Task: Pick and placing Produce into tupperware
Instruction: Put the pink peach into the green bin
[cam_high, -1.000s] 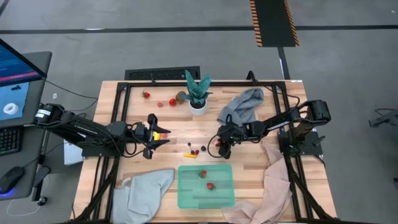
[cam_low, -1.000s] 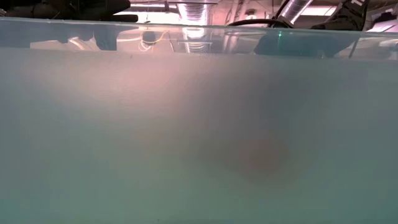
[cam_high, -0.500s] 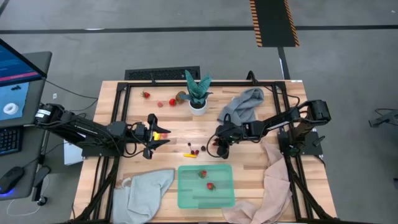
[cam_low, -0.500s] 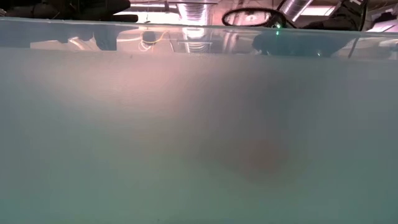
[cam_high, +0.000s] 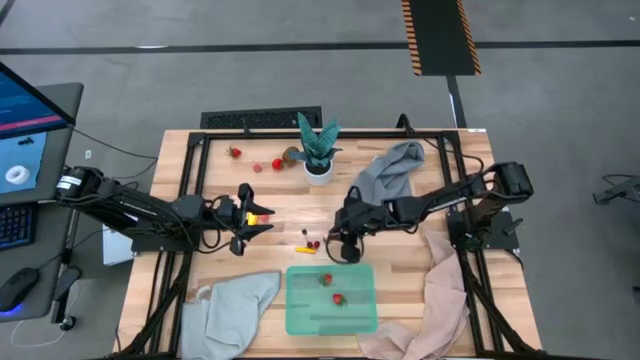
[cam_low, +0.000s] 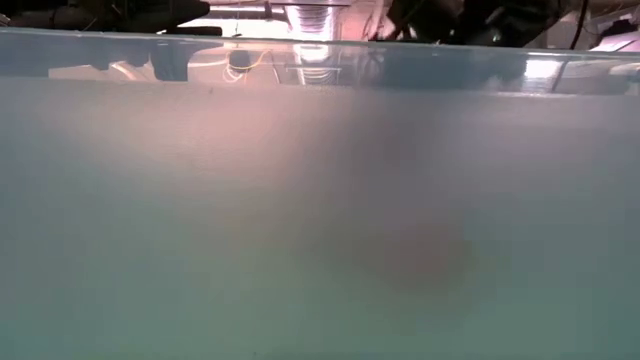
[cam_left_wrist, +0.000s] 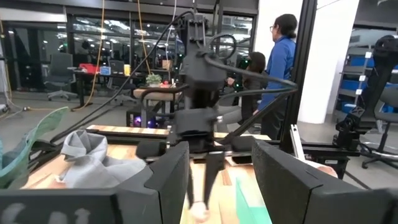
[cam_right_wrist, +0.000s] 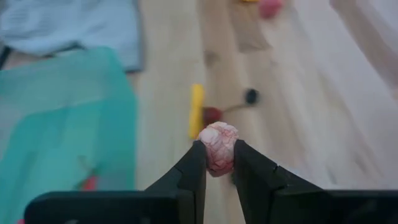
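Right gripper (cam_right_wrist: 217, 163) jaws pinch a bumpy, rounded pink piece (cam_right_wrist: 217, 142).

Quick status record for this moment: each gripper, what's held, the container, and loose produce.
right gripper: shut on pink piece, above the table just beyond the tupperware's far edge
left gripper: waiting over the table's left side, nothing at its tips
tupperware: near edge of table, two strawberries inside
loose produce: yellow stick and dark berries mid-table; more pieces near the potted plant
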